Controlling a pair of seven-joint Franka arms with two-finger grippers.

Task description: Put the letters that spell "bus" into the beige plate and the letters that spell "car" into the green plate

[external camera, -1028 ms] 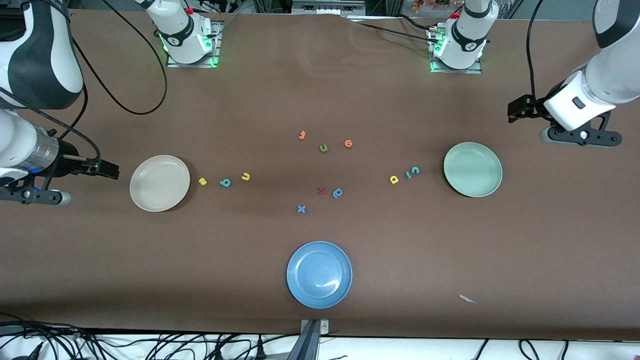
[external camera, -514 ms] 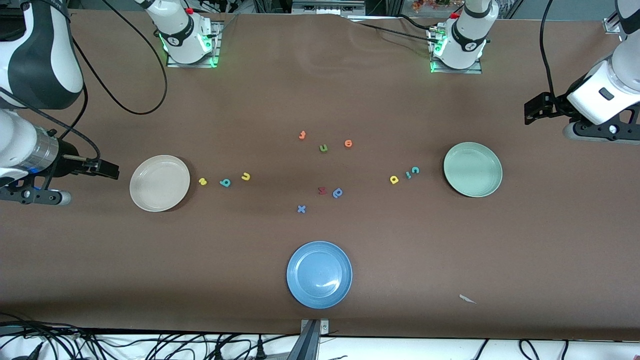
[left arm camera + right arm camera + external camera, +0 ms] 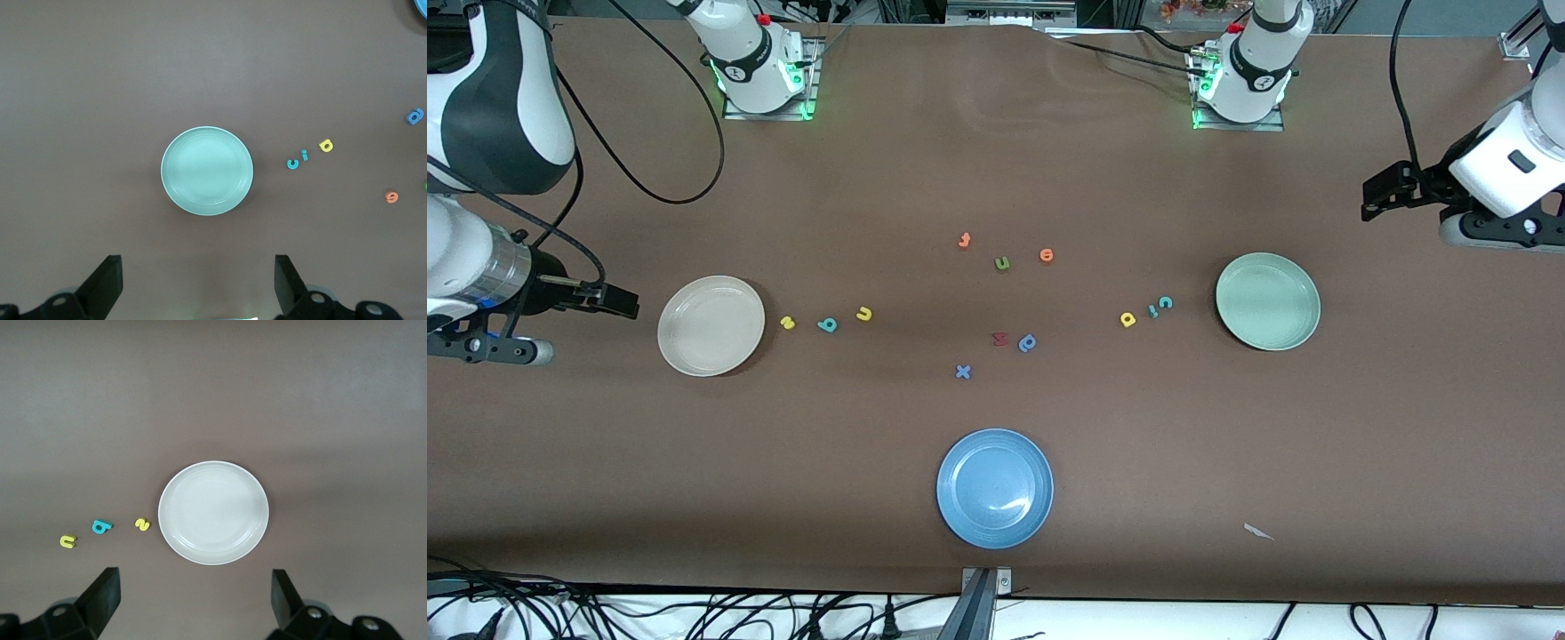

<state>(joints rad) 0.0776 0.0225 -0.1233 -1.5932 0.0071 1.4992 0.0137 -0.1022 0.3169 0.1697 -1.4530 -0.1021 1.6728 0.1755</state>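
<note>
Both end effectors hang open: left end effector (image 3: 1485,233) near the green plate (image 3: 1267,301), right end effector (image 3: 489,348) beside the beige plate (image 3: 711,325). "Bus" letters (image 3: 827,324) and "car" letters (image 3: 1152,308) lie on the worktop beside their plates; each needs a centred, vertical pinch.

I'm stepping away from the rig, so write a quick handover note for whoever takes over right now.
Left tool: open, holding nothing, up at the left arm's end by the green plate.
Right tool: open, holding nothing, by the beige plate.
Yellow s, teal b, yellow u lie on the table beside the beige plate.
Yellow a, teal r, teal c lie beside the green plate.
Done: nothing.
Left: all six letters.
</note>
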